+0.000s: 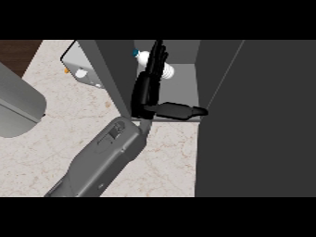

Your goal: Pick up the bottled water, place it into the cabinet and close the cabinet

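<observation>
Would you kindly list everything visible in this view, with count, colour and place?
Bottled water: one, white with a blue cap, inside the cabinet, partly hidden by the hand.
Cabinet: one, dark grey, upper centre, its door open at right.
Counter: one, pale marble, left and bottom.
Appliance: one, grey-white, behind the cabinet at upper left; kind unclear.
Large grey forearm: one, left edge; no hand shows.
Hand: one, black, on a grey forearm, reaching into the cabinet beside the bottle.

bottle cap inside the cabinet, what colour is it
Blue cap on the white plastic water bottle; head view.
</observation>
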You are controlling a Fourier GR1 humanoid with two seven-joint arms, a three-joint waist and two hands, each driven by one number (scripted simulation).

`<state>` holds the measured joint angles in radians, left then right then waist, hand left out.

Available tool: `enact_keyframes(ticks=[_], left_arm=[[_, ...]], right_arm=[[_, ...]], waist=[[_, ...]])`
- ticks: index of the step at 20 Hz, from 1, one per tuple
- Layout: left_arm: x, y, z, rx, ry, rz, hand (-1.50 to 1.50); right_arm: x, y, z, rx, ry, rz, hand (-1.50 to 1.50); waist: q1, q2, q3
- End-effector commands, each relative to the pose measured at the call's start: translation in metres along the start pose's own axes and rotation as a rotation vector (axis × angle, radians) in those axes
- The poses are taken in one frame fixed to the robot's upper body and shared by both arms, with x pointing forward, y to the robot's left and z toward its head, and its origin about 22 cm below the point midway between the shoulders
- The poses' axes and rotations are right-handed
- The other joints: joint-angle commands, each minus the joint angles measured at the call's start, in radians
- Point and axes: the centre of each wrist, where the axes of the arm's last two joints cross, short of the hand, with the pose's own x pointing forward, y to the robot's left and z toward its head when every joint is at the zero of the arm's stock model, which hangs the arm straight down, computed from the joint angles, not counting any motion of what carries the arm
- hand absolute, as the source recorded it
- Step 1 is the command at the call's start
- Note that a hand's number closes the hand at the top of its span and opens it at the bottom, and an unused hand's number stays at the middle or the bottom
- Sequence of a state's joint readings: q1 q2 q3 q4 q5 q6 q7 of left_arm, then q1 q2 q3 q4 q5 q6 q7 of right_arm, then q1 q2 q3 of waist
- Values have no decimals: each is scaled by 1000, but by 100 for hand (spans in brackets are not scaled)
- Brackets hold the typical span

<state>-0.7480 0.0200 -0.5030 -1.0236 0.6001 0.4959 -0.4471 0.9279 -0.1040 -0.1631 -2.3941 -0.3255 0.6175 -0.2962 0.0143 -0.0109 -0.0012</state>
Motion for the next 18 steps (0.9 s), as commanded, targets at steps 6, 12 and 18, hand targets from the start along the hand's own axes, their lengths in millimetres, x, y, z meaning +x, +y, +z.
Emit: enact_keyframes(ticks=[6,12,18], left_arm=[[10,17,86,-28,35,68,-150],[32,31,119,6,46,89,-150],[42,56,148,26,18,66,-150]], right_arm=[[40,16,-19,49,-37,64,-150],[35,20,-26,295,57,25,150],[39,35,-35,424,58,3,150]], waist=[[6,4,-1],[11,2,-1],[-2,6,-1]])
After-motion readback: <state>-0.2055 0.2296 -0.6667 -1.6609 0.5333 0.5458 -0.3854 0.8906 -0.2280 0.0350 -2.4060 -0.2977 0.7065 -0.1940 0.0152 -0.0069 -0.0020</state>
